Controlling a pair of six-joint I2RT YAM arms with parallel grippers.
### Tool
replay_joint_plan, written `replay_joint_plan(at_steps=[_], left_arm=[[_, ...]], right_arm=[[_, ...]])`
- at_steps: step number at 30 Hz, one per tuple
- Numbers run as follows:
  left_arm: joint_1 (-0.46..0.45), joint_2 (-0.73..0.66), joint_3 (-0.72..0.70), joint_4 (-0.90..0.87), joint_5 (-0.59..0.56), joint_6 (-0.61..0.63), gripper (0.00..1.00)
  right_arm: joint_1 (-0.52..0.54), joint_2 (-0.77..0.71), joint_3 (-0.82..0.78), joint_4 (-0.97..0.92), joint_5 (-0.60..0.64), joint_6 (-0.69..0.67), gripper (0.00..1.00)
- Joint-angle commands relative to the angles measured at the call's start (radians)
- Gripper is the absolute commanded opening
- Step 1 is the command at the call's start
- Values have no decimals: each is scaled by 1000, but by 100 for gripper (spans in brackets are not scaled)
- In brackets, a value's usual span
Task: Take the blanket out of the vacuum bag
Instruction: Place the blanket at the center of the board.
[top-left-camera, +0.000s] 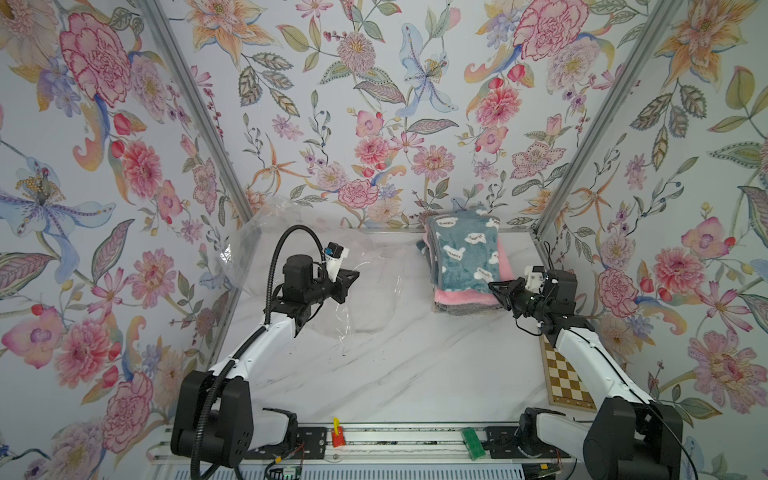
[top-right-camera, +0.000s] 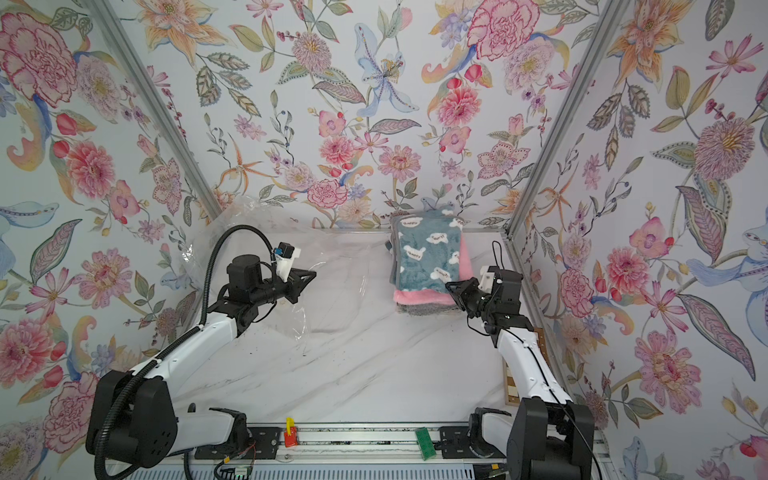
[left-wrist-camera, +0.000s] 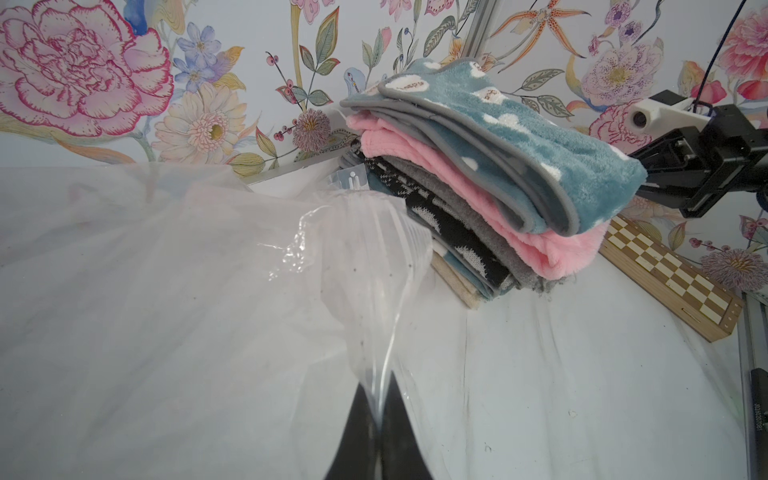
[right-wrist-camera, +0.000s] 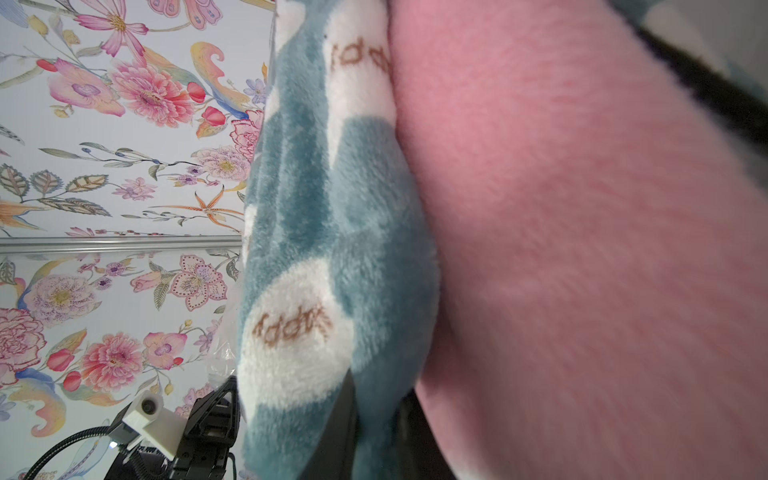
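The vacuum bag (top-left-camera: 249, 253) is held up, crinkly, over the left side of the marble table (top-left-camera: 395, 374). In both top views it runs up to the left wall. The left gripper (top-left-camera: 354, 277) is pinched tight on an edge of the clear plastic. The left wrist view shows a bit of the bag (left-wrist-camera: 208, 270) going down between its two black tips.

The teal blanket (top-left-camera: 465, 253), with white clouds on it, is out of the bag. It sits on top of a pile of folded blankets (top-right-camera: 419, 305) at the back right of the table, well apart from the bag's main part. A pink blanket (top-left-camera: 457, 297) lies right under it.

The right gripper (top-left-camera: 492, 286) is at the near right corner of the pile. The right wrist view shows its two tips squeezing a fold of the teal blanket (right-wrist-camera: 332, 208).

A chessboard (top-left-camera: 565, 374) lies by the right wall.
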Motion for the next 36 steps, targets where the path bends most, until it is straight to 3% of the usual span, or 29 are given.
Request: replay_joint_plan(at_steps=[1, 7, 10, 20, 29, 33, 36], left_arm=[[-8, -6, 33, -11, -18, 24, 2], [-8, -15, 35, -13, -20, 26, 2], [-9, -18, 35, -12, -20, 26, 2], [-9, -23, 35, -11, -19, 24, 2], [-9, -24, 33, -9, -17, 21, 2], [-10, -20, 33, -6, -14, 20, 2], [-9, -19, 31, -7, -16, 20, 2]], right_arm=[[-14, 17, 80, -56, -30, -50, 13], [-41, 89, 261, -299, -71, -237, 0], [-47, 150, 376, -453, -92, -359, 0], [-46, 218, 692, -885, 115, -668, 0], [-56, 154, 602, -923, 207, -710, 0], [-59, 147, 520, -920, 318, -733, 9], [-59, 165, 474, -912, 334, -767, 17]])
